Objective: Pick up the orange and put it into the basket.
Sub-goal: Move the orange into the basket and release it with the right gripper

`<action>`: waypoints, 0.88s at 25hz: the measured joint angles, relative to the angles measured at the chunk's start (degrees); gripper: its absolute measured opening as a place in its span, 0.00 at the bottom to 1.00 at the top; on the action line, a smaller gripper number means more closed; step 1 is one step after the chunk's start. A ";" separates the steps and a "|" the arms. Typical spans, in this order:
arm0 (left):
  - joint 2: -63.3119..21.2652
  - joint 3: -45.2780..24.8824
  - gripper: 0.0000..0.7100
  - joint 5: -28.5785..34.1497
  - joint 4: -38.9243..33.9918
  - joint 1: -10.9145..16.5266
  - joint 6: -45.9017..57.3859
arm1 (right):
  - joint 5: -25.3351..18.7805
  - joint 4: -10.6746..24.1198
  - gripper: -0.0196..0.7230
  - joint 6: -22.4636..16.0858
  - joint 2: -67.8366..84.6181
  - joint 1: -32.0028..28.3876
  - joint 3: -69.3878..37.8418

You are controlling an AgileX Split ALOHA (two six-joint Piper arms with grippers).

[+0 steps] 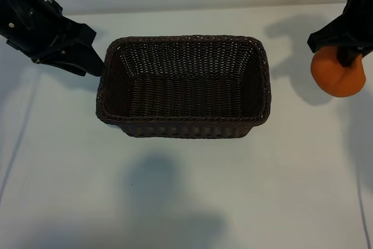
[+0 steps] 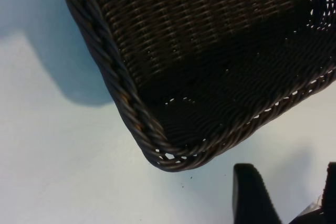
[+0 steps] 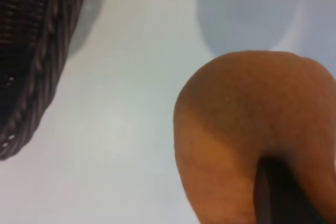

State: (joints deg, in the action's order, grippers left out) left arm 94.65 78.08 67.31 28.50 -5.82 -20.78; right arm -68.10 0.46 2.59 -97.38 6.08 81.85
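The orange (image 1: 338, 75) is at the far right of the exterior view, to the right of the basket (image 1: 183, 127), and my right gripper (image 1: 341, 53) is shut on it from above. In the right wrist view the orange (image 3: 241, 129) fills the near side, with one dark finger (image 3: 283, 192) pressed into its skin; its shadow lies apart on the table. The dark brown wicker basket stands empty in the middle. My left gripper (image 1: 93, 62) hangs open just outside the basket's left rim; a basket corner (image 2: 131, 111) and a finger (image 2: 252, 198) show in the left wrist view.
The white table (image 1: 186, 196) runs wide in front of the basket, with arm shadows across it. A strip of bare table (image 3: 131, 103) separates the orange from the basket's right wall (image 3: 42, 51).
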 joint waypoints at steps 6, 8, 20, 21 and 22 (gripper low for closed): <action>0.00 0.00 0.54 0.00 0.00 0.00 0.00 | -0.88 -0.46 0.14 0.00 2.59 0.00 0.00; 0.00 0.00 0.54 0.00 0.00 0.00 0.00 | -1.11 -0.85 0.14 0.00 2.80 0.00 0.00; 0.00 0.00 0.54 0.00 0.00 0.00 0.17 | -1.14 -3.74 0.14 1.38 2.80 0.00 0.00; 0.00 0.00 0.54 0.00 0.00 0.00 0.17 | -1.09 -4.05 0.14 1.50 2.80 0.00 0.00; 0.00 0.00 0.54 0.00 0.00 0.00 0.17 | -1.09 -4.33 0.14 1.55 2.80 0.00 0.00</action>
State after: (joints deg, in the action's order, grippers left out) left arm 94.65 78.08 67.31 28.50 -5.82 -20.61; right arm -69.19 -3.87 4.15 -94.58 6.08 81.85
